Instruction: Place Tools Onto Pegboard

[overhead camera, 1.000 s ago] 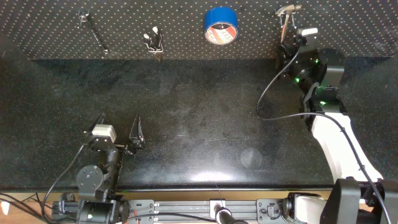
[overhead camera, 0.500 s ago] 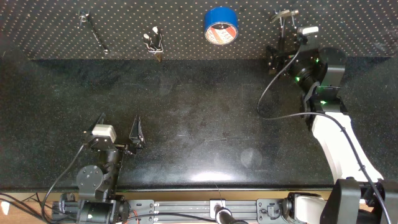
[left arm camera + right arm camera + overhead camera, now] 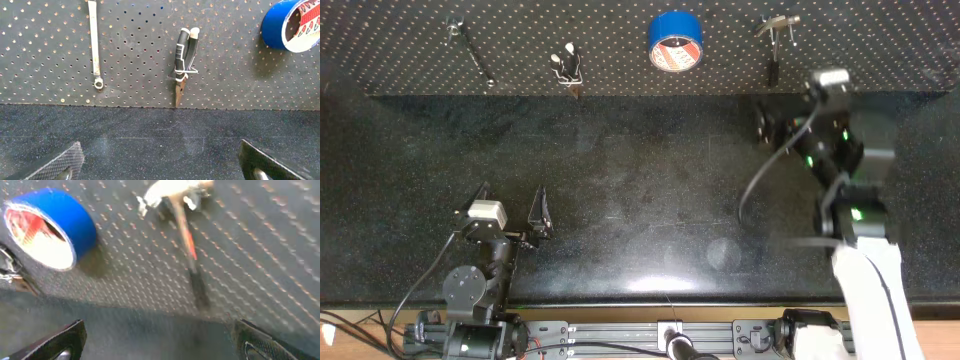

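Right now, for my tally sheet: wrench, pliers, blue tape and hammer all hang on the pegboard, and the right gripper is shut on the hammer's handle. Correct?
Not quite. The right gripper is open and clear of the hammer, which hangs free on the pegboard; the right wrist view shows this. The rest is right.

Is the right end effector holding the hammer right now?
No, the hammer hangs on the pegboard, apart from the open right end effector.
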Controlling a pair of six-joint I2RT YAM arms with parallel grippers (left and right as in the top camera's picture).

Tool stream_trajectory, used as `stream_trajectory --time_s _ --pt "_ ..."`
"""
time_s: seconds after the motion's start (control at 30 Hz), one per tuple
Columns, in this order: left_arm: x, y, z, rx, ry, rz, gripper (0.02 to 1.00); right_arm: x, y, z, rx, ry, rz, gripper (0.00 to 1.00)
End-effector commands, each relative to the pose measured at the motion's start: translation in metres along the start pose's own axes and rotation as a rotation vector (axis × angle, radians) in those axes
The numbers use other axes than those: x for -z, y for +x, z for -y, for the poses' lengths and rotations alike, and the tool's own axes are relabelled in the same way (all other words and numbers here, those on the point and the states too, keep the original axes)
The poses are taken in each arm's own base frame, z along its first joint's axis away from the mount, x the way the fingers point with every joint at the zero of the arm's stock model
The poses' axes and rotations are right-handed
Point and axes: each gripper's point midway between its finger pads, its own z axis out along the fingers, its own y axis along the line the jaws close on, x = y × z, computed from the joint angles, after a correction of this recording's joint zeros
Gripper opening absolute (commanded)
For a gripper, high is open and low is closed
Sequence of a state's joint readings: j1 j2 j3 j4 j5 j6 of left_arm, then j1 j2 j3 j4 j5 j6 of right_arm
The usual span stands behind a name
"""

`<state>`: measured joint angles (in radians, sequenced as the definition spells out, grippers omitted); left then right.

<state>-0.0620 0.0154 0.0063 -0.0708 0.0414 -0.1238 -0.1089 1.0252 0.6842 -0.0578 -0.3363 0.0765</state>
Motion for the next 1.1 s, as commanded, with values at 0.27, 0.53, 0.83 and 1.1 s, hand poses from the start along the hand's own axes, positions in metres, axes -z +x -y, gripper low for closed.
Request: stream_trajectory --time_s 0.27,0.53,0.83,1.1 --pt "0.001 0.0 -0.002 -0.009 -0.01 0.004 0.996 0.12 0.035 0.019 -0.009 0.256 0.378 0.958" --pt "0.001 0.0 -0.002 -0.009 -0.01 0.004 0.996 0.109 0.071 0.004 -0.125 0.143 0.312 0.958" --pt "0.001 0.0 -0.002 -0.009 -0.01 0.004 0.996 0.089 0.102 0.013 -0.018 0.164 0.278 0.961" --pt "0.001 0.0 -0.002 -0.009 -0.01 0.004 0.996 0.089 0.104 0.018 -0.025 0.19 0.272 0.961"
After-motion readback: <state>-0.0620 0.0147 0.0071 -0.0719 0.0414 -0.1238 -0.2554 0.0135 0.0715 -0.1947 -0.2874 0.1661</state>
